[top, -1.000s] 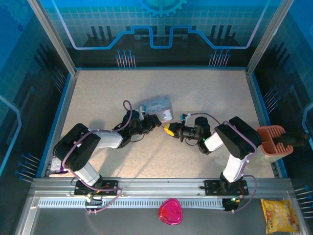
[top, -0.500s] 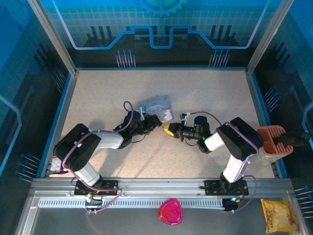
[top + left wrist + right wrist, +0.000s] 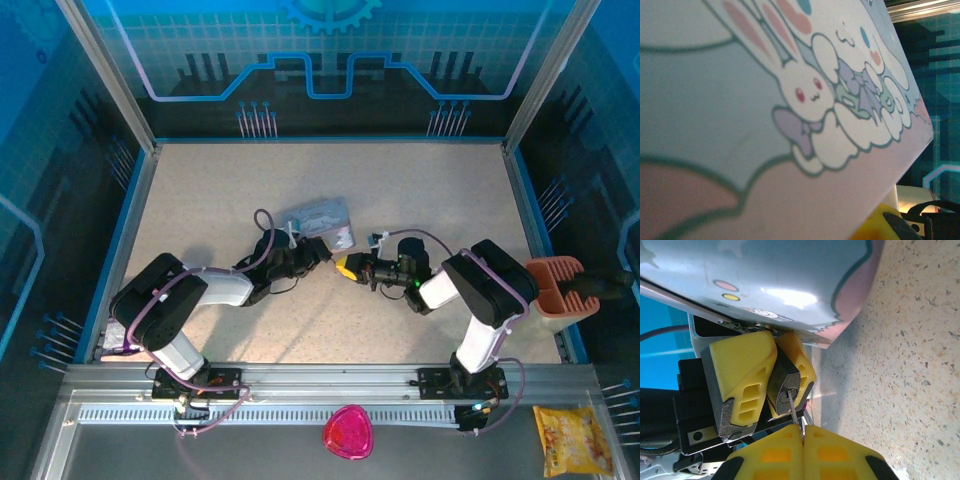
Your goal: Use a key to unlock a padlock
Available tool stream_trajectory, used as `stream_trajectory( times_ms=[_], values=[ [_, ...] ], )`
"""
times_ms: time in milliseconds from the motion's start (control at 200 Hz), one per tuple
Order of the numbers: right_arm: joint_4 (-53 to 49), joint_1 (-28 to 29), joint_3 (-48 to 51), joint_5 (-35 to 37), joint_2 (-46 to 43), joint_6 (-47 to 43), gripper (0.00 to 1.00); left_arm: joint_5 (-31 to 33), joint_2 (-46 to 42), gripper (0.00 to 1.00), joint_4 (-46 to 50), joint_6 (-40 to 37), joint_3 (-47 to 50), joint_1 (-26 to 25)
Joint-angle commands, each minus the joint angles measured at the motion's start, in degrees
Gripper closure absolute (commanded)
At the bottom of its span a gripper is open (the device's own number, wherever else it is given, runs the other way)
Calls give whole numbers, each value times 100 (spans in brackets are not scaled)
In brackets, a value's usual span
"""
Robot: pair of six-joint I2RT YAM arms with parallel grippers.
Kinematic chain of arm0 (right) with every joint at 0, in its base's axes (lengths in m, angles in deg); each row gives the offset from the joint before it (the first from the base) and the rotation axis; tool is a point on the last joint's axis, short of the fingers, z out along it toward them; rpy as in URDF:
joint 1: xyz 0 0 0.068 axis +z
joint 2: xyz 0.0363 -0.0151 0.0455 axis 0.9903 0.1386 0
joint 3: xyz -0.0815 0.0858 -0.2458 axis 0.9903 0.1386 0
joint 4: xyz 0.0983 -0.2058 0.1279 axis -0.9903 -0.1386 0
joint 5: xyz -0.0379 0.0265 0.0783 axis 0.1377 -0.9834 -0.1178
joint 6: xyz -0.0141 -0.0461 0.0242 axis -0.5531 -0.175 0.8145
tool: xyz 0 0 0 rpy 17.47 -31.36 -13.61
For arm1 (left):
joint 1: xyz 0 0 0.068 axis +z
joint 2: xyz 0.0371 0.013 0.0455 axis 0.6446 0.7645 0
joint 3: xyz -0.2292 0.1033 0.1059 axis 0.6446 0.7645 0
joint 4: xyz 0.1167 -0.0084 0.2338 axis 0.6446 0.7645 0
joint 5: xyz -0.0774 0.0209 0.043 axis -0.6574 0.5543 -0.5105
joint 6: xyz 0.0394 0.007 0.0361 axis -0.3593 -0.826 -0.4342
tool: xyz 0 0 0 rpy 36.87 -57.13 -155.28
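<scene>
The left fingers (image 3: 742, 380) are narrowed onto the padlock (image 3: 781, 385), clamping its dark brassy body between them. Just beneath them in the right wrist view, the right fingers (image 3: 775, 452) are pressed together on the key (image 3: 795, 412), whose thin blade reaches from their tips to the padlock's keyhole end. The cartoon-printed tin (image 3: 765, 275) lies right behind the left fingers on the speckled desk (image 3: 910, 365).
</scene>
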Motion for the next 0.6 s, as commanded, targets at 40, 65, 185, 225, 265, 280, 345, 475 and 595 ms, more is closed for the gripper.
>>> stream_trajectory(
  times_ms=[40, 65, 185, 225, 265, 280, 345, 475, 595],
  values=[
    [29, -143, -349, 365, -179, -275, 100, -1441, 38, 88, -371, -161, -47, -523],
    [-57, -148, -368, 373, -206, -309, 100, -1450, 45, 88, -386, -159, -47, -536],
    [-109, -191, -381, 430, -190, -290, 100, -1446, 80, 89, -471, -154, -58, -606],
    [-69, -198, -386, 450, -170, -255, 100, -1440, 90, 89, -518, -142, -56, -622],
    [-24, -202, -400, 484, -144, -225, 100, -1442, 107, 89, -581, -109, -64, -638],
    [-11, -197, -401, 492, -136, -218, 100, -1441, 108, 89, -595, -102, -64, -647],
    [38, -197, -378, 579, -115, -205, 100, -1417, 108, 89, -631, -67, -64, -667],
    [190, -188, -334, 747, -128, -214, 100, -1303, 90, 87, -589, -29, -64, -702],
    [227, -102, -356, 855, -149, -255, 100, -1109, 81, 84, -359, 17, -97, -719]
  ],
)
